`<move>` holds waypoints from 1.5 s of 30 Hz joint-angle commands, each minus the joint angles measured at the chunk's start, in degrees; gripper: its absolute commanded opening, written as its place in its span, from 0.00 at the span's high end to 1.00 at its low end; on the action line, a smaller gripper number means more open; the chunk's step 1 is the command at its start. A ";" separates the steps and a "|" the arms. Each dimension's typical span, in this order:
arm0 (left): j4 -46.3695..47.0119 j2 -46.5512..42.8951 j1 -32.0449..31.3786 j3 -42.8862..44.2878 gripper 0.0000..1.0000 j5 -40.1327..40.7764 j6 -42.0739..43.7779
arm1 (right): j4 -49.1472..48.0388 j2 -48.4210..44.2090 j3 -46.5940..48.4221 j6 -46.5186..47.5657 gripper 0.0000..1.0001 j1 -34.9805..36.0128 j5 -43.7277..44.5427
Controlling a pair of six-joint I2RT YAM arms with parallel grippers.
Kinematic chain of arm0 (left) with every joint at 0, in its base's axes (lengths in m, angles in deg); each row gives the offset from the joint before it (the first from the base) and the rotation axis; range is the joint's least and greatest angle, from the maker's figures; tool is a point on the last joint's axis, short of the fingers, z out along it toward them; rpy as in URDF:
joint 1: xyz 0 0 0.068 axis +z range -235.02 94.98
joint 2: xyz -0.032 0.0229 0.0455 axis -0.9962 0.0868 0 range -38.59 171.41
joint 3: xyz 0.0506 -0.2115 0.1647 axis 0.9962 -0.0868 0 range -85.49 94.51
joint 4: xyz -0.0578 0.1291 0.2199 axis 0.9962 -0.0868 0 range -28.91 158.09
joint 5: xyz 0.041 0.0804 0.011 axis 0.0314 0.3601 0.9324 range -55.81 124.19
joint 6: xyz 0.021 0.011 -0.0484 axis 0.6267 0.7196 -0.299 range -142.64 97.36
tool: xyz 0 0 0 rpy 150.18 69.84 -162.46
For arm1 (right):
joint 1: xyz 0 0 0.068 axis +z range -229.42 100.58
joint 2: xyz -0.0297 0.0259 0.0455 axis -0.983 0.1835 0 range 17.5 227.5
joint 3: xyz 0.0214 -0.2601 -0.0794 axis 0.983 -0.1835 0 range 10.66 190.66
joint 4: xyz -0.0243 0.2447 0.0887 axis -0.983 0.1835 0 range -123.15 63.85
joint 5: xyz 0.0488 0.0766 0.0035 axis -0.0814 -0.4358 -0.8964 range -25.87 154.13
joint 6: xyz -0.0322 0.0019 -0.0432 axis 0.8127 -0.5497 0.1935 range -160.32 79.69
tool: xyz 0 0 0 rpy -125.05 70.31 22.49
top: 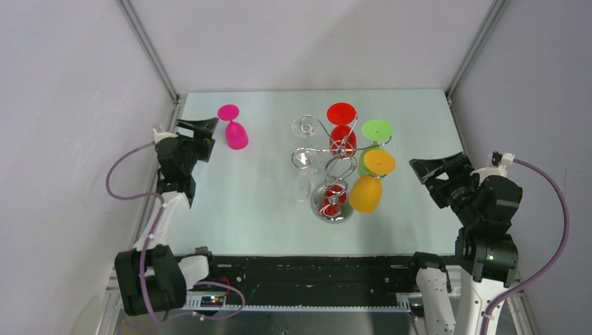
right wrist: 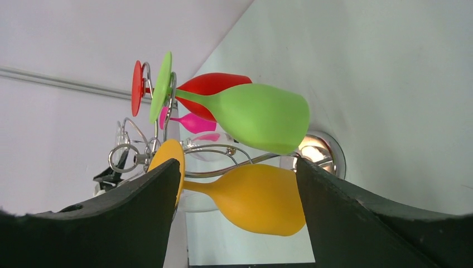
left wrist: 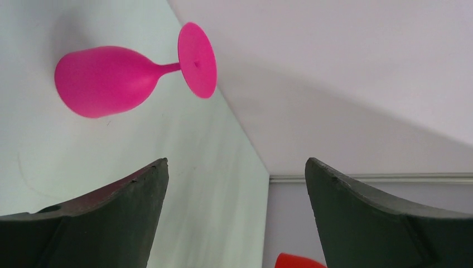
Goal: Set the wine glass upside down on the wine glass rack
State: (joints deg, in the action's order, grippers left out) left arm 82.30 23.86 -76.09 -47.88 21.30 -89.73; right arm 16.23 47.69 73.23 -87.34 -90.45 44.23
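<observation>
Currently | pink wine glass (top: 234,131) stood rim-down on table (top: 265,209) near left gripper (left wrist: 237,164), well apart from wine glass rack (top: 335,167) | hanging not yet done | left gripper and right gripper (right wrist: 239,163) spread wide, nothing held

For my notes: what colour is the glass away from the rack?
Pink. The wine glass shows best in the left wrist view.

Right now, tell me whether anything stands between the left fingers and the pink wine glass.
Nothing visible does. Only bare table lies between the open left fingers and the pink wine glass. The wine glass rack stands aside.
</observation>
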 commanded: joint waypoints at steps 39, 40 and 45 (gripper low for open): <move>37.13 39.03 -0.03 11.47 0.42 -1.66 -10.66 | 1.28 1.34 0.05 4.07 0.20 -1.01 0.59; 37.17 39.45 -0.15 11.80 0.43 -1.73 -10.67 | 1.26 1.40 0.03 4.06 0.20 -1.01 0.58; 37.27 40.38 -0.63 12.41 0.51 -1.82 -10.41 | 1.38 1.53 0.02 4.26 0.20 -1.01 0.57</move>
State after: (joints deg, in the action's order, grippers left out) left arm 116.92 63.64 -76.27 -37.65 20.21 -100.63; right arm 18.49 48.59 73.23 -84.17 -91.19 44.42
